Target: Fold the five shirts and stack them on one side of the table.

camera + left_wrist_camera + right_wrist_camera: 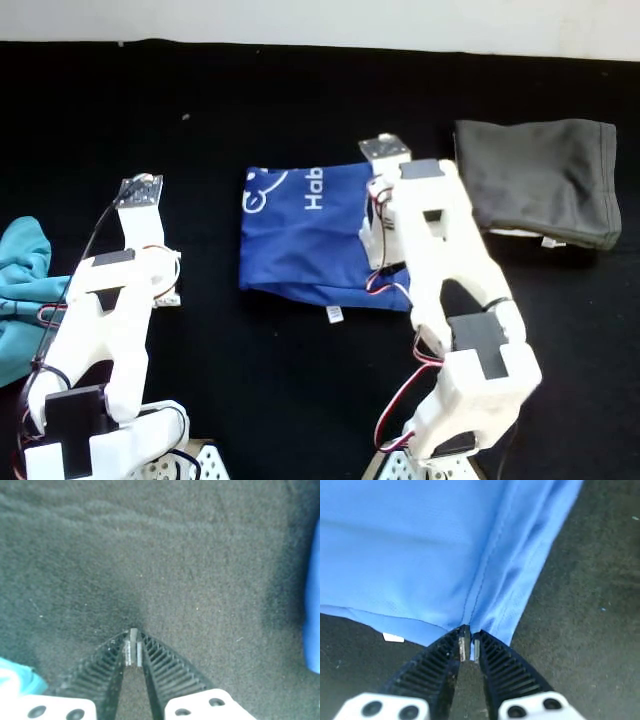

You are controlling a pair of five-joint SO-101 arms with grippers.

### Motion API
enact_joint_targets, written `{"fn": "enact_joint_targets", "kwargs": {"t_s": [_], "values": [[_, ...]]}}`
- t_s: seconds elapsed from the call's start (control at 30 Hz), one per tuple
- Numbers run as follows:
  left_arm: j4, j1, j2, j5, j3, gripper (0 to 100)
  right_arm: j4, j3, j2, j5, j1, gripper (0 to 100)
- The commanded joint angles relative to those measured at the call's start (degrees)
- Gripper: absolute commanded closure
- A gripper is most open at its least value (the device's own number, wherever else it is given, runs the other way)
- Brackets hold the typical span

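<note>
**Three shirts out, one in a pinch**

Three shirts lie on the black table point(200, 90). The blue shirt point(305, 235) is folded flat at the centre. The grey shirt point(540, 180) lies folded at 2 o'clock from it, just apart. The teal shirt point(22, 290) sits crumpled at the table's 9 o'clock edge. The right gripper point(469, 641) has its jaws closed on the blue shirt's 3 o'clock edge, and creases in the cloth run to its tips. The left gripper point(133, 642) is closed on nothing over bare table, between the teal and blue shirts.
</note>
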Motion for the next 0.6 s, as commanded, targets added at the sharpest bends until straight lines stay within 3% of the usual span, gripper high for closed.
{"fn": "enact_joint_targets", "kwargs": {"t_s": [0.0,0.33,0.57], "values": [[-1.9,0.0,0.0,0.1,0.0,99,1.2,-2.8,-7.0,-0.4,2.7,99.2],[-1.9,0.0,0.0,0.1,0.0,99,4.7,2.5,-10.4,-0.3,3.8,99.2],[-1.9,0.0,0.0,0.1,0.0,99,0.7,9.0,-10.2,2.8,4.0,99.2]]}}
